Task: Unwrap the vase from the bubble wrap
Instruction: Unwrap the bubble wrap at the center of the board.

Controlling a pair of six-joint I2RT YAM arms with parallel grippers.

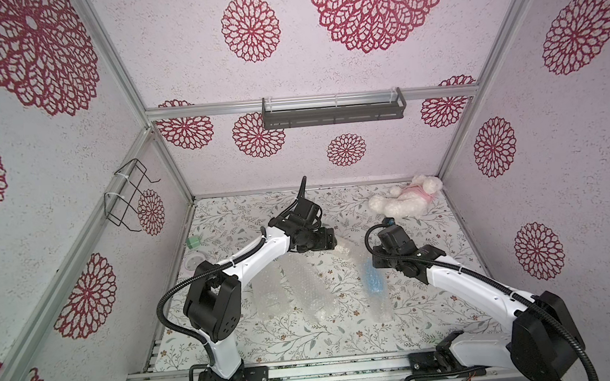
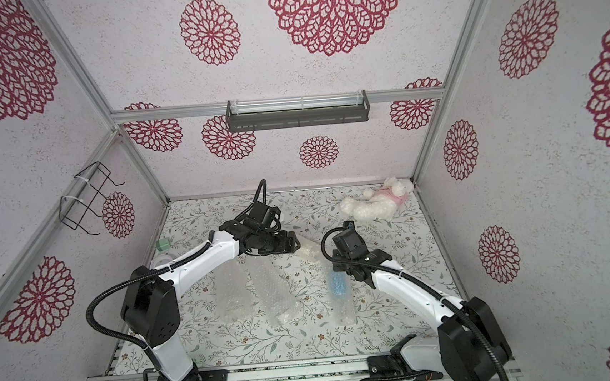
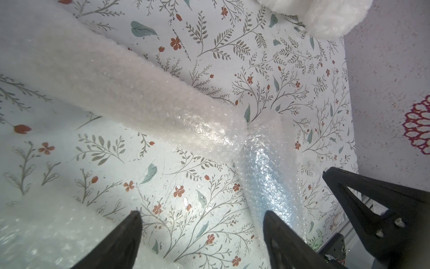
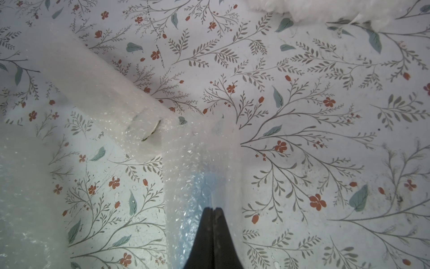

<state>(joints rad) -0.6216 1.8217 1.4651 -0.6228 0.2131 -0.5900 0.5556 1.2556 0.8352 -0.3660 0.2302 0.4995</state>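
Note:
The vase shows only as a blue shape inside a bundle of clear bubble wrap lying right of centre on the floral table. My right gripper is at the bundle's far end, jaws pressed together on nothing, just above the wrap over the blue. My left gripper hovers open just left of that bundle, with mostly bare table between its fingers. A longer roll of bubble wrap lies under my left wrist.
More loose bubble wrap rolls lie mid-table. A white plush toy sits at the back right corner. A small green box and a white ring are by the left wall. A wire rack hangs on that wall.

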